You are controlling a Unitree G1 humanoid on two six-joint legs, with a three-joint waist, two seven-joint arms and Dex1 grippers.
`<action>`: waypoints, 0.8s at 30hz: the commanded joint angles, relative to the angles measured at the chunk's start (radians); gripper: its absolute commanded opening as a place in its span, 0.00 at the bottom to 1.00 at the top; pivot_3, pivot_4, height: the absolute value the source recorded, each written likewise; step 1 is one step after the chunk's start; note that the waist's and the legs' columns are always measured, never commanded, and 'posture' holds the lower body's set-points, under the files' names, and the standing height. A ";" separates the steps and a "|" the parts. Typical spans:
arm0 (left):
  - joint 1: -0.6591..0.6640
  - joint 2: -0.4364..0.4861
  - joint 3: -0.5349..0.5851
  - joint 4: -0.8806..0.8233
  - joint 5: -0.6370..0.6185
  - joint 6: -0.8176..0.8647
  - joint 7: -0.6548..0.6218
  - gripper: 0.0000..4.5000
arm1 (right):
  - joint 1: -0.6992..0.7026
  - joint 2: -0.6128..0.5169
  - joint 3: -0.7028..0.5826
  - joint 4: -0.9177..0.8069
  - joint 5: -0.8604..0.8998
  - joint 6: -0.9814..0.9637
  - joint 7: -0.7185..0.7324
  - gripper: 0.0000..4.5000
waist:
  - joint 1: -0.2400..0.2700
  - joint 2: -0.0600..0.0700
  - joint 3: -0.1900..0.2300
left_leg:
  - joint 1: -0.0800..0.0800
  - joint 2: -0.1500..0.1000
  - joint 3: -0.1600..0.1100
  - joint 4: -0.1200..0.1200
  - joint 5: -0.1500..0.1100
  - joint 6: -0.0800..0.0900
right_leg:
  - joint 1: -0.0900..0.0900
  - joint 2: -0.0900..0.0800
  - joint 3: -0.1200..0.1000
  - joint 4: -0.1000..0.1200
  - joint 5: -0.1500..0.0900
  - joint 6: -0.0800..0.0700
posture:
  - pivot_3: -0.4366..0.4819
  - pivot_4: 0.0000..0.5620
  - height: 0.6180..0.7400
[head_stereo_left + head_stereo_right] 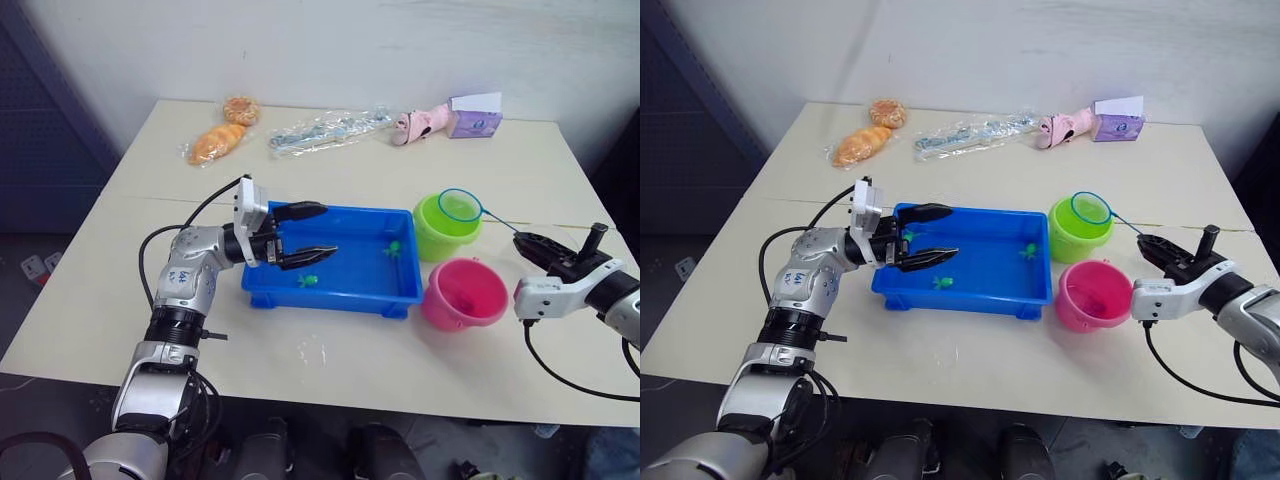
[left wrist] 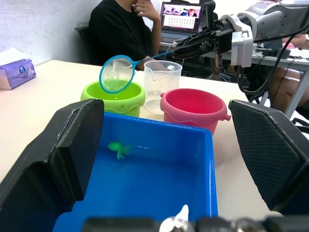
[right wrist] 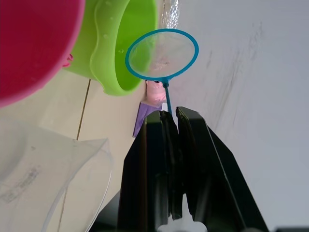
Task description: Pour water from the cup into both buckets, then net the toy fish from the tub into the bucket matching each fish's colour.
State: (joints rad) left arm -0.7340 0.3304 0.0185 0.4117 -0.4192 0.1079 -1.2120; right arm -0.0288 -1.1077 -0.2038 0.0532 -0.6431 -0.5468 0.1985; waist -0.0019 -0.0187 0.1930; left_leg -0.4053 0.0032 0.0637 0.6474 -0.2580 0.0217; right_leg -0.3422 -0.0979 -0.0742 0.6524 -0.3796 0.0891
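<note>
Three green fish (image 1: 309,281) are left in the blue tub (image 1: 330,292); the net (image 1: 459,205) is held over the green bucket (image 1: 440,237) by the right gripper (image 1: 531,243), jaws clamped on its handle; left gripper (image 1: 310,232) jaws gape, empty, over the tub's left end.

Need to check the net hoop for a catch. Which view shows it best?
The right wrist view: the net faces the camera, mesh and rim in full, handle clamped in the right gripper. The left wrist view shows it nearly face-on above the green bucket. In the eye views it's a small ring.
</note>
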 commanded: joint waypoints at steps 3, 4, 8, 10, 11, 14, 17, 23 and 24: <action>-0.002 0.013 0.008 -0.011 0.007 -0.014 0.010 0.99 | -0.024 0.016 -0.093 -0.034 0.112 0.048 -0.001 0.00 | 0.001 0.000 0.000 | 0.000 0.000 0.000 0.000 0.000 0.000 | 0.000 0.000 0.000 0.000 0.000 0.000 | 0.48 0.27 1.00; 0.000 0.016 0.009 -0.012 0.009 -0.013 0.011 0.99 | -0.029 0.037 -0.107 -0.063 0.185 0.072 0.027 0.00 | 0.001 0.000 0.000 | 0.000 0.000 0.000 0.000 0.000 0.000 | 0.000 0.000 0.000 0.000 0.000 0.000 | 0.48 0.27 1.00; 0.011 0.042 0.024 -0.013 0.005 -0.012 0.011 0.99 | -0.051 0.116 -0.113 -0.234 0.506 0.288 0.208 0.00 | -0.002 0.000 0.000 | 0.000 0.001 0.000 0.000 0.000 0.000 | 0.000 0.001 0.000 0.000 0.000 0.000 | 0.48 0.27 1.00; 0.014 0.064 0.034 -0.004 0.002 -0.016 0.000 0.99 | -0.056 0.173 -0.080 -0.401 0.769 0.547 0.298 0.00 | -0.002 0.000 0.000 | 0.000 0.002 -0.001 0.000 0.000 0.000 | 0.000 0.001 0.000 0.000 0.000 0.000 | 0.48 0.27 1.00; 0.014 0.074 0.038 0.001 0.000 -0.019 -0.005 0.99 | -0.060 0.199 -0.073 -0.470 0.875 0.661 0.318 0.00 | -0.001 0.000 0.000 | 0.000 0.003 -0.001 0.000 0.000 0.000 | 0.001 0.002 0.000 0.000 0.000 0.000 | 0.48 0.27 1.00; 0.007 0.111 0.052 0.032 0.002 -0.033 -0.025 0.99 | -0.049 0.216 -0.055 -0.660 1.317 1.102 0.294 0.00 | 0.001 0.000 0.000 | 0.000 0.003 -0.002 0.000 0.000 0.000 | 0.001 0.002 -0.001 0.001 0.000 0.000 | 0.48 0.27 1.00; -0.002 0.141 0.057 0.064 0.005 -0.050 -0.045 0.99 | -0.080 0.241 -0.035 -0.738 1.669 1.394 0.103 0.00 | 0.001 0.000 0.000 | -0.001 0.003 -0.005 0.000 -0.001 0.001 | 0.002 0.001 -0.002 -0.001 0.000 -0.001 | 0.48 0.27 1.00; 0.001 0.161 0.060 0.060 0.001 -0.048 -0.056 0.99 | -0.148 0.255 0.056 -0.682 2.139 1.593 -0.353 0.00 | 0.000 0.000 0.000 | -0.002 0.001 -0.006 0.000 -0.002 0.004 | 0.002 -0.002 -0.004 -0.005 0.000 -0.001 | 0.48 0.27 1.00; 0.003 0.163 0.060 0.056 0.000 -0.046 -0.055 0.99 | -0.160 0.256 0.076 -0.665 2.206 1.584 -0.431 0.00 | -0.001 0.000 0.000 | -0.002 0.001 -0.006 0.000 -0.002 0.004 | 0.002 -0.003 -0.004 -0.005 0.000 -0.001 | 0.48 0.27 1.00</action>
State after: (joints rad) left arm -0.7219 0.4832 0.0617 0.4896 -0.4106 0.0653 -1.2627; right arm -0.1734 -0.8524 -0.1391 -0.6202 1.4349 1.0369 -0.1074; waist -0.0025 -0.0192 0.1932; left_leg -0.4073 0.0037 0.0582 0.6475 -0.2604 0.0256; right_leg -0.3399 -0.1007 -0.0780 0.6465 -0.3792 0.0884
